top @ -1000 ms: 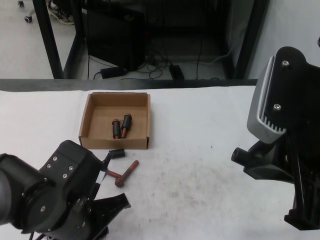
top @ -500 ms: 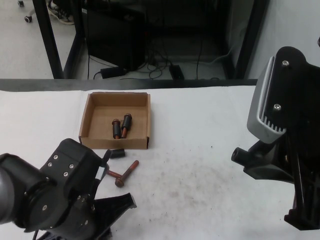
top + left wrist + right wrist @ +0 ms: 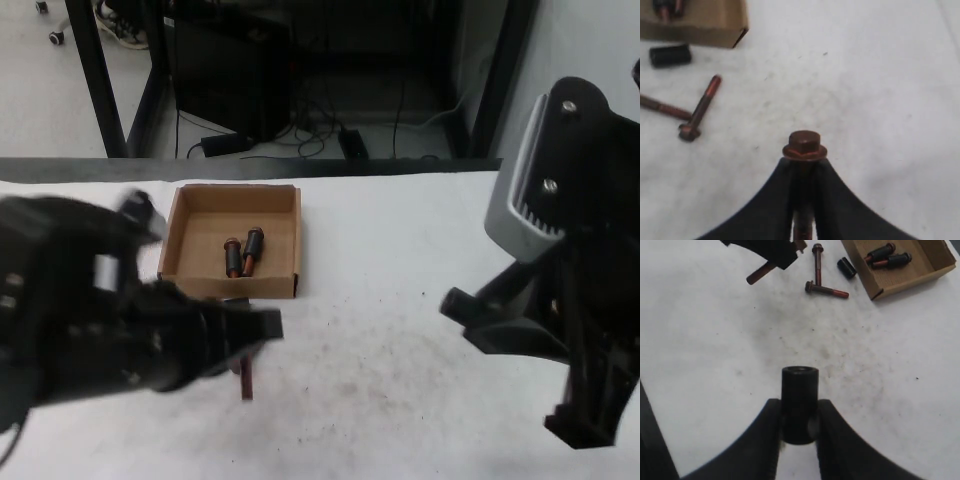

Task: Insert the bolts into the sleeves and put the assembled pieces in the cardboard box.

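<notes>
1. Left hand (image 3: 804, 167): closed on 1 held bolt (image 3: 804, 146), fingers (image 3: 835, 200) pinching the shank, hex head standing just clear of the tips. In the high view this bolt (image 3: 246, 378) hangs above the white surface (image 3: 400, 330), in front of the cardboard box (image 3: 180, 240).
2. Right hand (image 3: 799, 412): clamped on 1 held sleeve (image 3: 799, 385), black, its open bore facing away from the fingers, off the surface.
3. On the surface, 2 loose bolts (image 3: 701, 106), (image 3: 660, 105), copper-coloured, lying at an angle with 2 ends close together; cannot tell if they touch.
4. 1 loose sleeve (image 3: 670, 55), black, on its side just beside the box's near wall, between the box and the loose bolts.
5. Inside the box: 2 assembled pieces (image 3: 232, 257), (image 3: 251, 250), side by side on the floor of the box.
6. Count outside the box: 3 bolts, 2 sleeves.
</notes>
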